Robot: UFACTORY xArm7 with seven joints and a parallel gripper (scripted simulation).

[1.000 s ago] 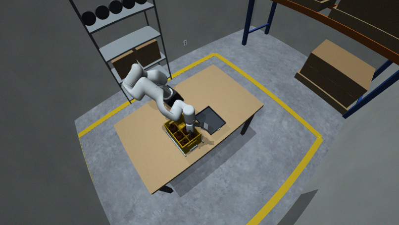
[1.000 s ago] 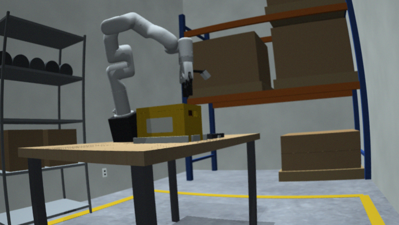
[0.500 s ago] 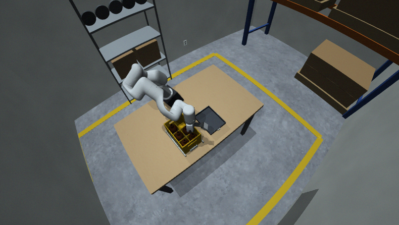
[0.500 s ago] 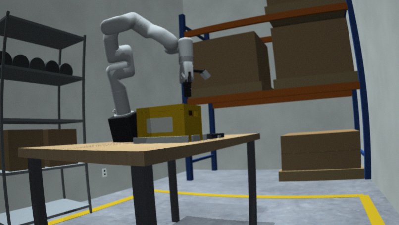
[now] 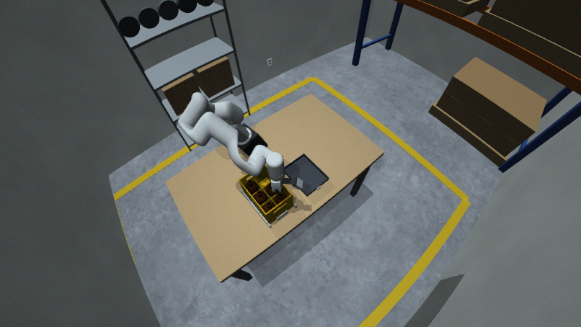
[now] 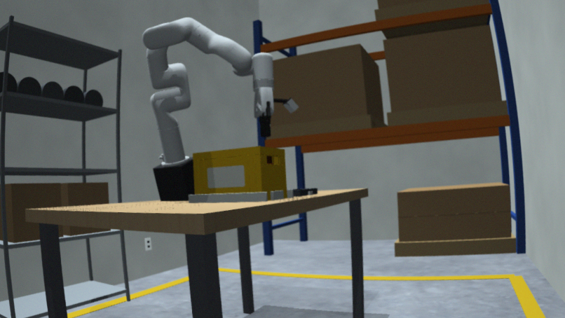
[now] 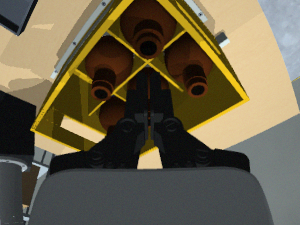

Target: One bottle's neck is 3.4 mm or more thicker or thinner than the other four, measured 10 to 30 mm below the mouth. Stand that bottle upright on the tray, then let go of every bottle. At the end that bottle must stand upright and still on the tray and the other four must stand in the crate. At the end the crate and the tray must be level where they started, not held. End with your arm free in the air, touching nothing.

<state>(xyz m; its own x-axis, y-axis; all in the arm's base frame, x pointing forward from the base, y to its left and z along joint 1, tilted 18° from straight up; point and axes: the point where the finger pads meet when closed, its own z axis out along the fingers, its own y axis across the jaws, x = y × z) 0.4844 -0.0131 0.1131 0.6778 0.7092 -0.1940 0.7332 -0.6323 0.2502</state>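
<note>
A yellow crate [image 5: 270,199] stands on the table and holds several brown bottles upright in its cells. In the wrist view, the crate [image 7: 141,66] shows three bottles clearly [image 7: 149,29] [image 7: 106,68] [image 7: 193,68]. Another bottle [image 7: 114,113] is partly hidden behind my fingers. My gripper [image 7: 148,87] is shut with nothing between the fingers. It hangs well above the crate [image 6: 239,169], as the side view shows [image 6: 264,128].
The robot's black base [image 6: 174,183] stands behind the crate. A grey metal shelf [image 5: 191,60] with boxes is behind the table, and a blue and orange rack with cartons [image 6: 379,87] stands to the right. A stack of cartons [image 5: 487,105] sits on the floor.
</note>
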